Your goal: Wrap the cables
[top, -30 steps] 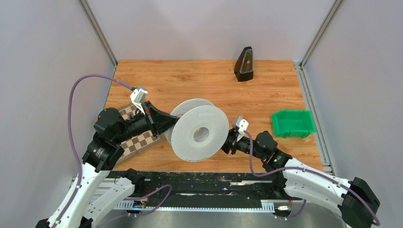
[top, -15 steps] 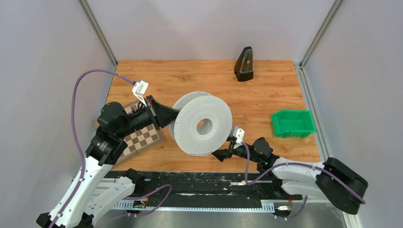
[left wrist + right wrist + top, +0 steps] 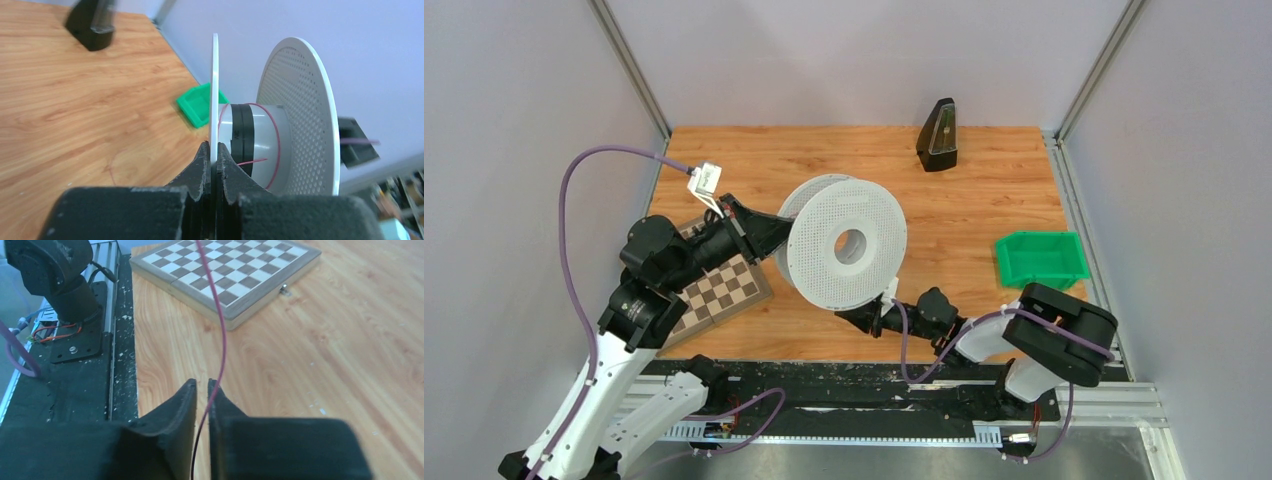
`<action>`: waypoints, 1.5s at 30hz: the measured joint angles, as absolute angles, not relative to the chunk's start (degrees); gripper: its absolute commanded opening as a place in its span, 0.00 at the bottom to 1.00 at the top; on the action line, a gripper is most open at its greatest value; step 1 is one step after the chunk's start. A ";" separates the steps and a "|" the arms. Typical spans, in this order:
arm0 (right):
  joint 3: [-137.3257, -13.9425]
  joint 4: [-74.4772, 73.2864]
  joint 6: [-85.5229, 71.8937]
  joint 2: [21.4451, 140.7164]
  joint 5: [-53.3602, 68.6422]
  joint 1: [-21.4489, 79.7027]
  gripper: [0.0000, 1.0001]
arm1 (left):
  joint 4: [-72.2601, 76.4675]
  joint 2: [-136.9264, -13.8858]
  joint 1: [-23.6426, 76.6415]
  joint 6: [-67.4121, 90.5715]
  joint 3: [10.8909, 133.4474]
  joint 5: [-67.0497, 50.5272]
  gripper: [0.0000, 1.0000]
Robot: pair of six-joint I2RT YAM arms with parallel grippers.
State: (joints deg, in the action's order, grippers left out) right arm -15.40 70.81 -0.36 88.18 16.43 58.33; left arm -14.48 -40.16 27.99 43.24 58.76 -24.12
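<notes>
The thin red cable (image 3: 276,145) lies in loose turns round the pale hub of the white perforated plastic spool (image 3: 846,245), between its two round flanges, with one short strand standing off the hub. In the right wrist view the cable drops from the top of the frame and runs into the narrow slit between the fingers of the right gripper (image 3: 201,385), which are drawn almost together on it. That gripper lies low over the wooden table (image 3: 984,190), just under the spool's lower rim. The spool is held on edge above the table, and the left gripper (image 3: 213,150) is clamped on the rim of one flange, a finger on each side. Beneath the left arm lies the folding wooden chessboard (image 3: 724,295), near the table's left side. The green plastic bin (image 3: 1039,258) sits well apart at the right edge, and the black wedge-shaped object (image 3: 939,135) stands upright at the far edge
</notes>
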 measured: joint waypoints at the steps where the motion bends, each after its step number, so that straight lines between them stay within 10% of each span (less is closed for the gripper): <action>1: -14.74 71.85 -0.91 89.10 14.81 59.72 0.01 | -15.00 -40.03 27.99 43.44 58.76 -21.69 0.00; 21: -41.30 25.74 -0.97 78.35 -19.16 85.38 0.00 | -21.37 -43.88 27.97 32.84 57.78 13.17 0.00; 45: -58.02 0.21 8.08 69.19 -12.16 72.20 0.00 | -29.69 -40.07 32.14 -7.31 47.92 -15.62 0.00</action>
